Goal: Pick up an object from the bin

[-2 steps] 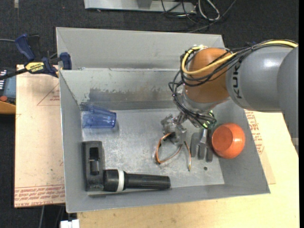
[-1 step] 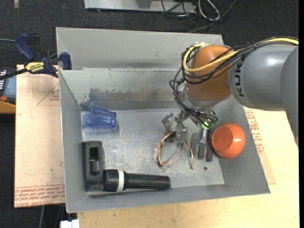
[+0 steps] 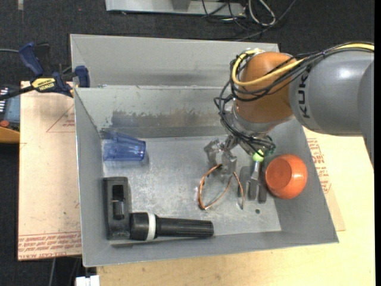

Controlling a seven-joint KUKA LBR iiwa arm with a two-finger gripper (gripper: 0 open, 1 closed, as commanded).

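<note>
In the bin point(image 3: 178, 109), a blue cup point(image 3: 124, 148) lies on its side at the left wall; below it, along the near edge, lies a black tool point(image 3: 169, 226) with a white ring; right of centre the gripper point(image 3: 249, 189) points down at the floor, jaws apart with nothing between them; just beside it, to the right, sits an orange cup point(image 3: 286, 176), tipped over.

The bin point(image 3: 178, 154) is grey, the cup point(image 3: 123, 148) blue, the bowl point(image 3: 286, 176) orange, and the tool point(image 3: 178, 227) black with a white ring.
</note>
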